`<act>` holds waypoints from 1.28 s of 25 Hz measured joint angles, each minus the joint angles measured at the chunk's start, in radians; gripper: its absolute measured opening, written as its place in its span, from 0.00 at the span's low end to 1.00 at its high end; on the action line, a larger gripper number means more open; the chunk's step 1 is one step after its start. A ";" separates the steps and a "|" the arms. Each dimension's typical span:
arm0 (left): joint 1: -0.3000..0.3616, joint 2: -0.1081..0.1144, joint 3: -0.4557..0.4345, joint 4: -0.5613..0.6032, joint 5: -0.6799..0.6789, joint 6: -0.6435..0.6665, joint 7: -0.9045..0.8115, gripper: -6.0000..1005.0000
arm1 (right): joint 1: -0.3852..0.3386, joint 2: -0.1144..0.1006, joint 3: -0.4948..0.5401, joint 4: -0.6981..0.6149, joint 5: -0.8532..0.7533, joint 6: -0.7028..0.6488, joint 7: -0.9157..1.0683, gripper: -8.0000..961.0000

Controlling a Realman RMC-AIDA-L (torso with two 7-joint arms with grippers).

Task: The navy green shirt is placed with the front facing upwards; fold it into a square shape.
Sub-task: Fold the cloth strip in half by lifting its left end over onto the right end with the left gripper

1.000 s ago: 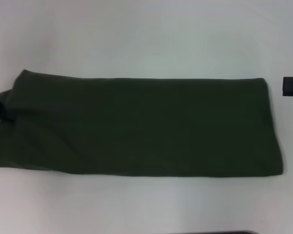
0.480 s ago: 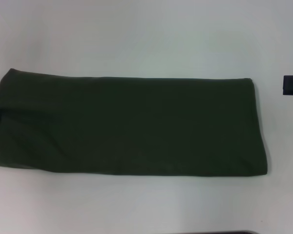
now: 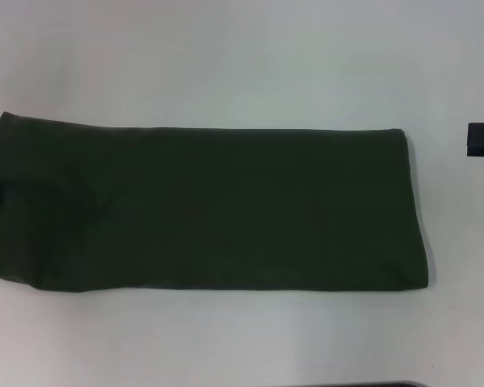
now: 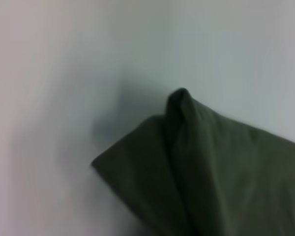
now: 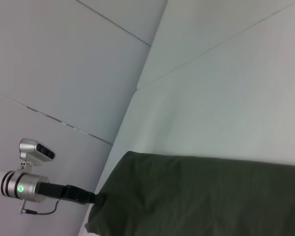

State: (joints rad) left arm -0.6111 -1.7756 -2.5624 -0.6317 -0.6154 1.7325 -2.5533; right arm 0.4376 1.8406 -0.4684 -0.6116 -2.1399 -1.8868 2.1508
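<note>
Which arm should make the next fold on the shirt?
Left, probably. The left gripper is already at the navy green shirt's left end, where cloth bunches up. The right gripper hangs clear of the far end.

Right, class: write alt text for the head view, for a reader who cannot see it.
A navy green shirt, folded into a long dark band, lies across a white table, its left end running off the picture's edge. A small dark part of the right end effector shows at the right edge, clear of the cloth.
</note>
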 joint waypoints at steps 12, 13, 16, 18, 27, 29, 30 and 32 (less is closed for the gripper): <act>-0.044 -0.052 -0.035 -0.019 -0.051 0.132 0.021 0.05 | 0.011 0.003 -0.008 0.001 0.000 -0.003 0.001 0.87; -0.048 -0.055 -0.035 -0.019 -0.051 0.133 0.020 0.05 | 0.010 0.004 -0.008 0.001 0.000 -0.003 0.001 0.87; -0.065 -0.069 -0.035 -0.019 -0.052 0.135 0.015 0.05 | 0.009 0.006 -0.009 0.001 0.000 -0.003 0.001 0.87; -0.072 -0.079 -0.035 -0.019 -0.053 0.131 0.009 0.05 | 0.007 0.007 -0.009 0.001 0.000 -0.003 0.001 0.87; -0.130 -0.177 -0.023 -0.020 -0.060 0.094 -0.021 0.05 | 0.002 0.008 -0.009 0.001 0.000 -0.003 0.001 0.87; -0.143 -0.198 -0.013 -0.021 -0.060 0.093 -0.022 0.05 | 0.002 0.008 -0.009 0.001 0.000 -0.003 0.001 0.87; -0.148 -0.207 -0.008 -0.025 -0.060 0.093 -0.023 0.05 | 0.002 0.009 -0.008 0.001 0.000 -0.003 0.001 0.87; -0.154 -0.228 -0.001 -0.043 -0.061 0.097 -0.027 0.05 | 0.001 0.009 -0.009 0.001 0.000 -0.003 0.001 0.87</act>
State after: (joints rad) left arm -0.7650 -2.0031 -2.5630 -0.6745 -0.6766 1.8298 -2.5804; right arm 0.4387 1.8501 -0.4769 -0.6105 -2.1398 -1.8899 2.1520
